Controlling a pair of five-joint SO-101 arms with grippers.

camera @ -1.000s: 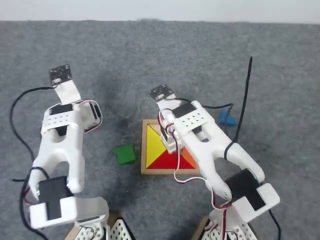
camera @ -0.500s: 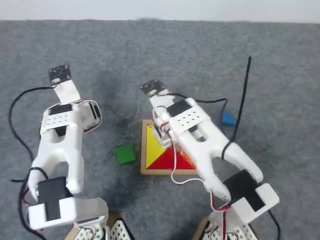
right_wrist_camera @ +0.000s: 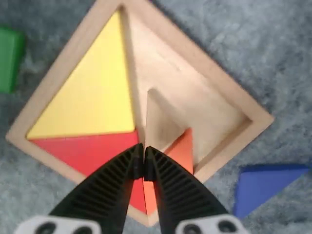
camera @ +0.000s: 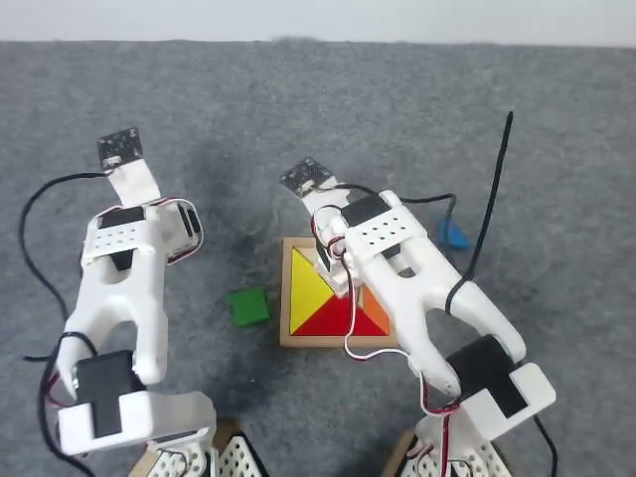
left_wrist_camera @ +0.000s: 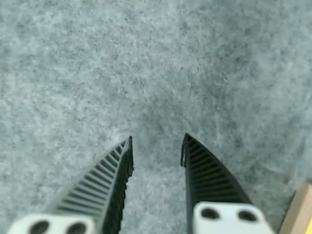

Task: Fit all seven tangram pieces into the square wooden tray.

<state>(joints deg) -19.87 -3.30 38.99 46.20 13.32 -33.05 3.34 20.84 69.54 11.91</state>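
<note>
The right end effector is hanging over the tray. Its jaws are pressing together with nothing between them, and its tips are sitting above the seam between the red triangle and the orange triangle. The orange triangle is pointing its apex into the tray's bare part, and the yellow triangle is filling the left side. The blue triangle is lying on the bench off the tray's far right corner, nearer this arm. Its long edge seems to be running roughly parallel to the closest tray side. The green piece is lying left of the tray, nearer the left end effector, which is gaping, empty, over bare bench.
</note>
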